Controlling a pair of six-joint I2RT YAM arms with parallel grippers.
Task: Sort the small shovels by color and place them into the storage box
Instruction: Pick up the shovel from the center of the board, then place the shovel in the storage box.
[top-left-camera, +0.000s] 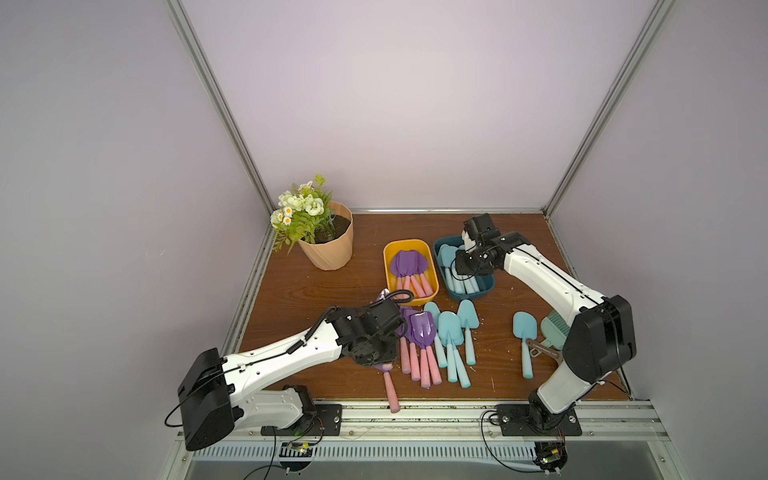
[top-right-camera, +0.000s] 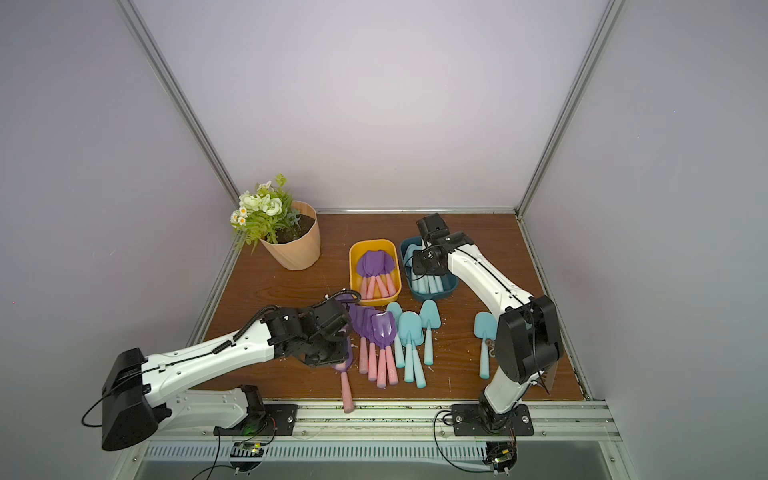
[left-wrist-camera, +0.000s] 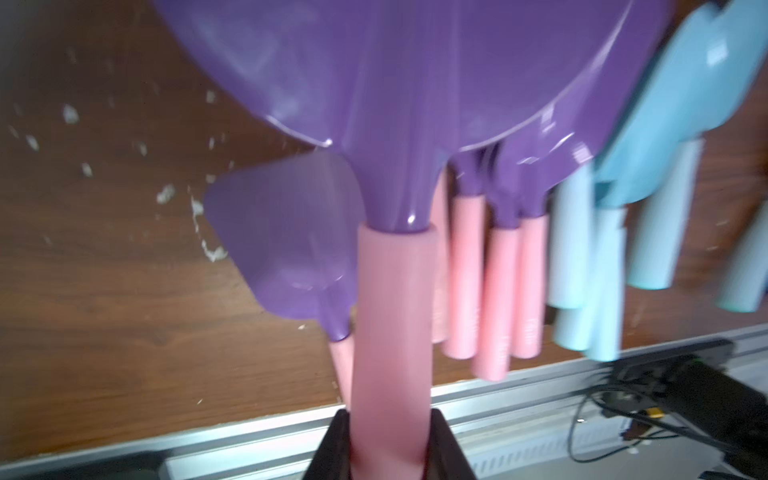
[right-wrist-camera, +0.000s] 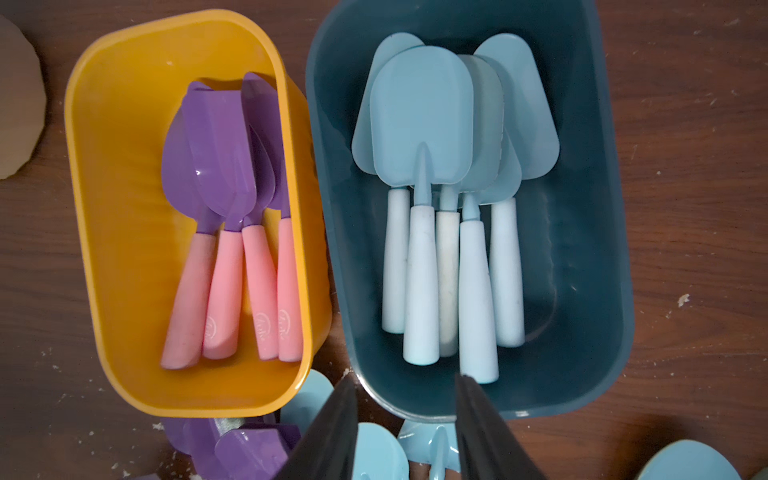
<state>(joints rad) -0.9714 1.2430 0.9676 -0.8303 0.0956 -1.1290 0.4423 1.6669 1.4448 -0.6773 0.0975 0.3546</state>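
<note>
My left gripper (left-wrist-camera: 390, 419) is shut on the pink handle of a purple shovel (left-wrist-camera: 415, 83), whose blade tip shows past the wrist in a top view (top-left-camera: 384, 296). Under it lies another purple shovel (top-left-camera: 391, 395), its handle over the front rail. Loose purple shovels (top-left-camera: 422, 328) and aqua shovels (top-left-camera: 451, 328) lie side by side, and one aqua shovel (top-left-camera: 524, 328) lies apart. The yellow storage box (right-wrist-camera: 104, 208) holds several purple shovels (right-wrist-camera: 224, 166). The blue storage box (right-wrist-camera: 594, 249) holds several aqua ones (right-wrist-camera: 419, 116). My right gripper (right-wrist-camera: 407, 386) hangs open and empty over the blue box's near rim.
A flower pot (top-left-camera: 328, 245) stands at the back left. A green brush (top-left-camera: 555, 328) and a brown scoop (top-left-camera: 540, 347) lie beside the right arm's base. The metal rail (top-left-camera: 436, 411) borders the table's front edge.
</note>
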